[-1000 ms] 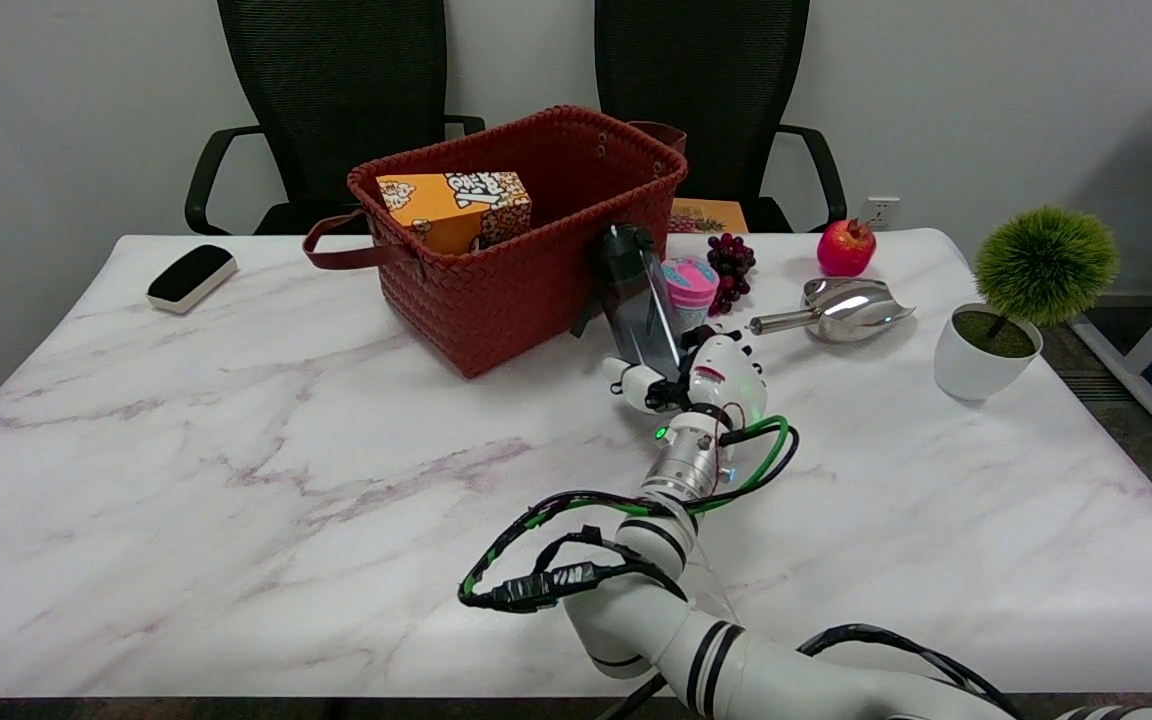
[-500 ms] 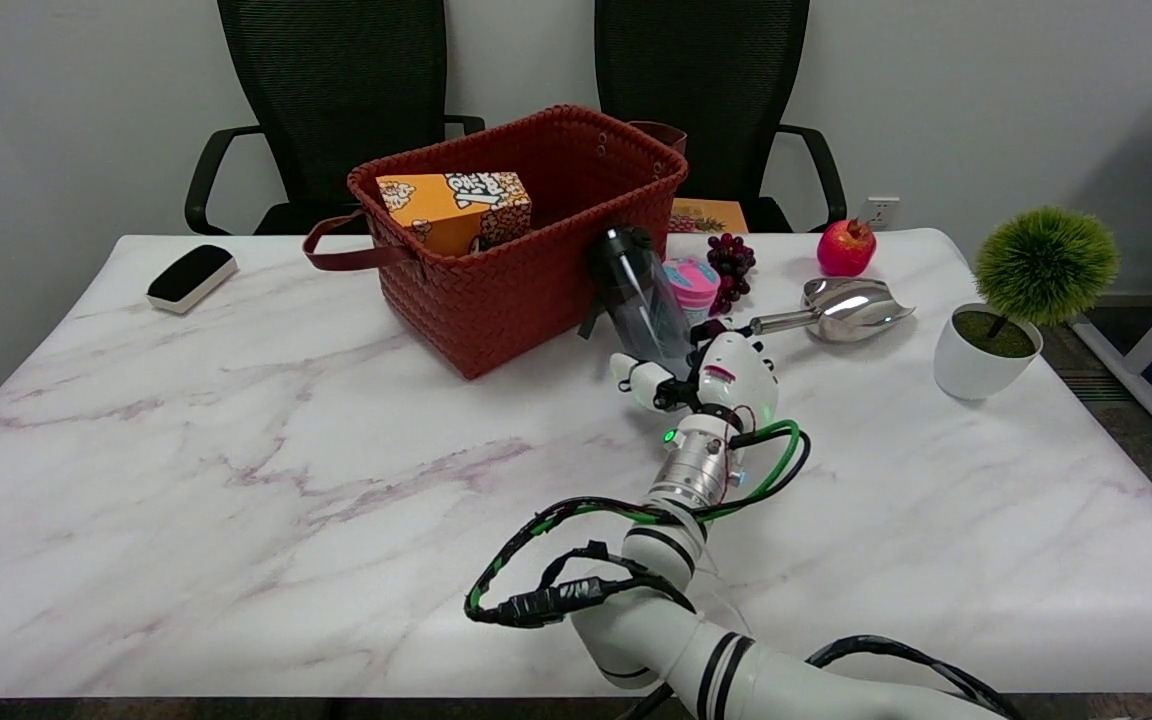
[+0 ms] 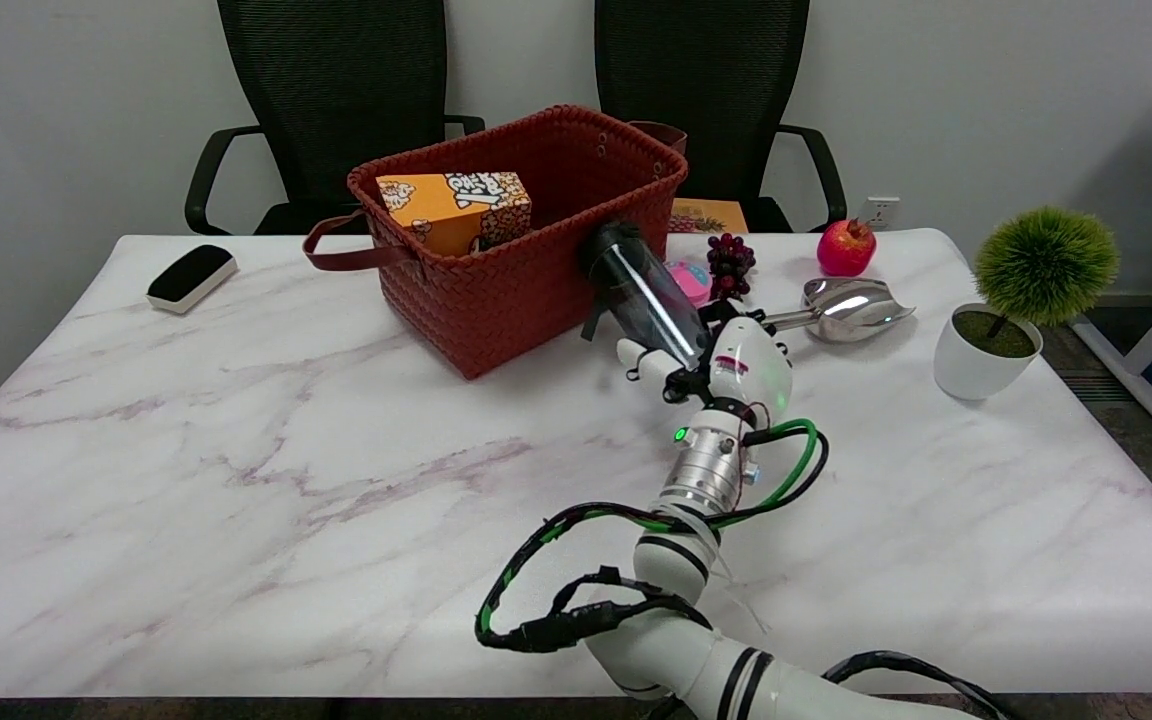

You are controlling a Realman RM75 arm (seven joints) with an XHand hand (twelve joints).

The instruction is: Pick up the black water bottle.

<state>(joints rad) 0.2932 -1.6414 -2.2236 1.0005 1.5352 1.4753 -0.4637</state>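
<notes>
The black water bottle (image 3: 641, 295) is a dark see-through bottle with a black cap. It is tilted, cap end up and to the left, close to the red woven basket (image 3: 526, 285). My right hand (image 3: 726, 360) grips the bottle around its lower end, and that end is hidden inside the hand. Whether the bottle's base touches the marble table (image 3: 286, 450) cannot be told.
An orange box (image 3: 456, 208) lies in the basket. Behind the bottle sit a pink-lidded cup (image 3: 688, 280), dark grapes (image 3: 729, 262), a metal scoop (image 3: 841, 310) and a red pomegranate (image 3: 846, 247). A potted green plant (image 3: 1021, 300) stands at the right, a black-and-white eraser (image 3: 191, 277) far left.
The hand has moved a little right and back with the bottle. The bottle has tipped further over, its cap leaning more to the left toward the basket.
</notes>
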